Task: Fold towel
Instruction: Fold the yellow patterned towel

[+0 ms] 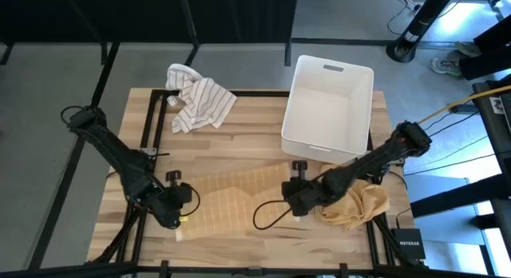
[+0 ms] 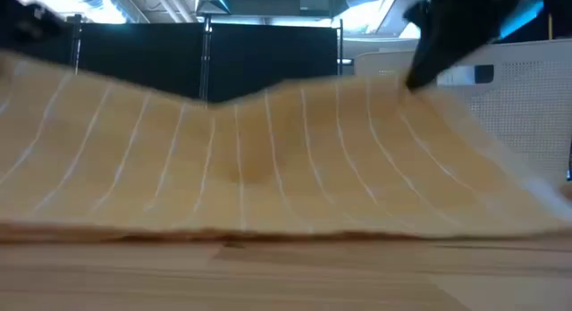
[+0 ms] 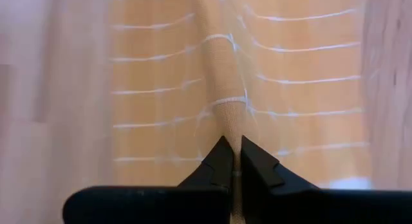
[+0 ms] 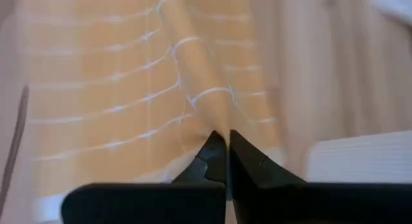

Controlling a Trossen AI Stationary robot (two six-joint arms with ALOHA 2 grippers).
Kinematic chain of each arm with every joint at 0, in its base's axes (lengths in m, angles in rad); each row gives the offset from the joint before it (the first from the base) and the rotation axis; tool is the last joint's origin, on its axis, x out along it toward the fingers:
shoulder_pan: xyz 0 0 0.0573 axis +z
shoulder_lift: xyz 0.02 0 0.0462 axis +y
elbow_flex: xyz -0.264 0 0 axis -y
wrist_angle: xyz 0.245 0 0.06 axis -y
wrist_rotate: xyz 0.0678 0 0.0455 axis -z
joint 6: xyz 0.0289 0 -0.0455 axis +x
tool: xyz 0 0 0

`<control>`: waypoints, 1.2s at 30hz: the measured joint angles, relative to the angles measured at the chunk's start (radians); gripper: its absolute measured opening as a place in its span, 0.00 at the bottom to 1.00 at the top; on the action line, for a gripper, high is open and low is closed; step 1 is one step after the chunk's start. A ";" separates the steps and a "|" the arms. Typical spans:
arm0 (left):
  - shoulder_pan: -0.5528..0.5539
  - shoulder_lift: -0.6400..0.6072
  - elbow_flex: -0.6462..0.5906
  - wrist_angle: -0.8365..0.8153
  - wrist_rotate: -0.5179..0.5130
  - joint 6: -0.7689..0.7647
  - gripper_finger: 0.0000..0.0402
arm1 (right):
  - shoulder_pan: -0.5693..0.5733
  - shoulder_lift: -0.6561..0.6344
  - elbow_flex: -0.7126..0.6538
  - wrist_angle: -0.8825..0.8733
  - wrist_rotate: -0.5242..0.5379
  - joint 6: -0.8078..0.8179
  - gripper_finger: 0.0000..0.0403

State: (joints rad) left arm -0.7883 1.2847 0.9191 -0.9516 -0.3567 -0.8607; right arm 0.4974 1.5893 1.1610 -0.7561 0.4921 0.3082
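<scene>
Pinching tan white-striped towel (image 1: 231, 202) near white plastic bin (image 1: 329, 110): my left gripper (image 3: 233, 161) and right gripper (image 4: 222, 153) clamped on edges; folding barely begun.

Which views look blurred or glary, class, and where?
Low view: the tan towel with white stripes is soft and out of focus close up, with bright ceiling glare behind. Right wrist view: the towel blurs beyond the right gripper. High view: evenly lit and sharpest.
</scene>
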 joint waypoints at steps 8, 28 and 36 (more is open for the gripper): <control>-0.013 -0.034 0.170 -0.315 -0.119 -0.065 0.00 | -0.003 -0.081 0.094 -0.142 0.109 0.009 0.01; -0.009 -0.032 0.172 -0.570 -0.469 -0.202 0.00 | -0.072 -0.105 0.076 -0.162 0.278 0.005 0.01; -0.092 0.027 0.055 -0.403 -0.489 -0.090 0.00 | -0.004 -0.096 -0.024 -0.078 0.362 -0.022 0.01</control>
State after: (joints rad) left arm -0.8803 1.3116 0.9741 -1.3548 -0.8459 -0.9511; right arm 0.4935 1.4938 1.1374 -0.8341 0.8542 0.2858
